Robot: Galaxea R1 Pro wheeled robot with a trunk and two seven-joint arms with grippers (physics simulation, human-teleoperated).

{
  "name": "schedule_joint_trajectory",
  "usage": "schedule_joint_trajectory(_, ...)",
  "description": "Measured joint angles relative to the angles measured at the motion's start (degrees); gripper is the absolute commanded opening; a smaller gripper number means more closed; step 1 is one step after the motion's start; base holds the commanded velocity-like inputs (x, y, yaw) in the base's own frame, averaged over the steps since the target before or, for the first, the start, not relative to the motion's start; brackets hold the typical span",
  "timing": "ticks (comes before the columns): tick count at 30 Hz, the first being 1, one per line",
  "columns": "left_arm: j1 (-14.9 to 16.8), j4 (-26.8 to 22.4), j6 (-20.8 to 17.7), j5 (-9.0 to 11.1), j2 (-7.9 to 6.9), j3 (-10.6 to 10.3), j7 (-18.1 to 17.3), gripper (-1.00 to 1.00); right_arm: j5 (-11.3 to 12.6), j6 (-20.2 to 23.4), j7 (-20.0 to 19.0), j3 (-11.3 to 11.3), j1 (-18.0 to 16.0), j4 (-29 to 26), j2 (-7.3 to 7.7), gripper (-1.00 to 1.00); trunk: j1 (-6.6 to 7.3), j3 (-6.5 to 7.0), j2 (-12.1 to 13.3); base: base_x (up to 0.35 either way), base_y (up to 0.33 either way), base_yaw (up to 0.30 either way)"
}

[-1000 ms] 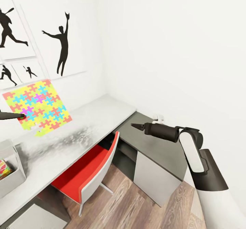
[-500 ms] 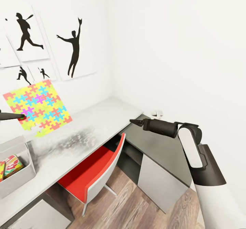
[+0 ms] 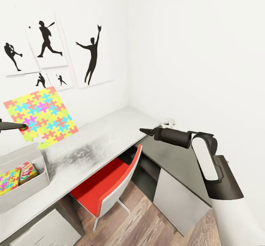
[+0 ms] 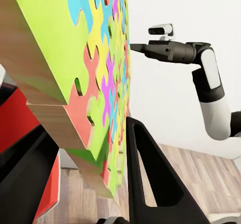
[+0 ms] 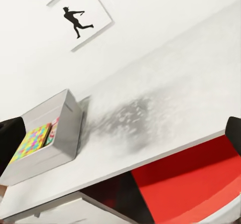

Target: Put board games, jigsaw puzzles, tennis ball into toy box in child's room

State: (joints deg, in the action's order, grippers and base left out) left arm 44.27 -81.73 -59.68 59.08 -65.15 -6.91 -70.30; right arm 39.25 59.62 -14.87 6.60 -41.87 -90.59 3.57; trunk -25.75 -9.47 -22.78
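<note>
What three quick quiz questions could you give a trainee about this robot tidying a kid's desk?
1. True or false: the left gripper holds the jigsaw puzzle up above the table.
2. What already lies in the toy box? A) a tennis ball B) another jigsaw puzzle and a printed game box C) nothing
3. Fill in: the chair tucked under the table is ___.

Key: 1 true; 2 B; 3 red.
</note>
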Motion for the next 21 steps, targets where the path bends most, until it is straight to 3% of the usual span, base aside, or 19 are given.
schedule_joint_trajectory(9, -0.08, 1.61, 0.01, -0.27, 0.72, -0.27, 0.58, -1.00, -0.04, -0.03, 0.18, -0.01, -0.06, 0.08, -0.19, 1.00, 0.01, 0.25, 0.00, -0.024, 0.020, 0.110)
schedule_joint_trajectory(15, -0.13, 2.51, 0.02, -3.37, 1.15, -2.51, 2.94, -1.00, -0.07, -0.06, 0.24, 0.03, -0.13, 0.09, -0.92, 1.00, 0.01, 0.48, 0.00, -0.001, 0.001, 0.246)
schedule_joint_trajectory(19, -0.12, 4.45, -0.03, -4.03, 3.68, -3.41, 4.94, -1.00, -0.14, -0.08, 0.28, 0.04, -0.17, 0.17, -1.37, 1.00, 0.01, 0.65, 0.00, 0.000, 0.000, 0.258)
schedule_joint_trajectory(21, -0.12, 5.10, -0.01, -4.25, 6.07, -3.58, 6.74, -1.00, -0.15, -0.12, 0.35, 0.02, -0.24, 0.22, -1.44, 1.00, 0.00, 0.73, 0.01, 0.000, 0.000, 0.260)
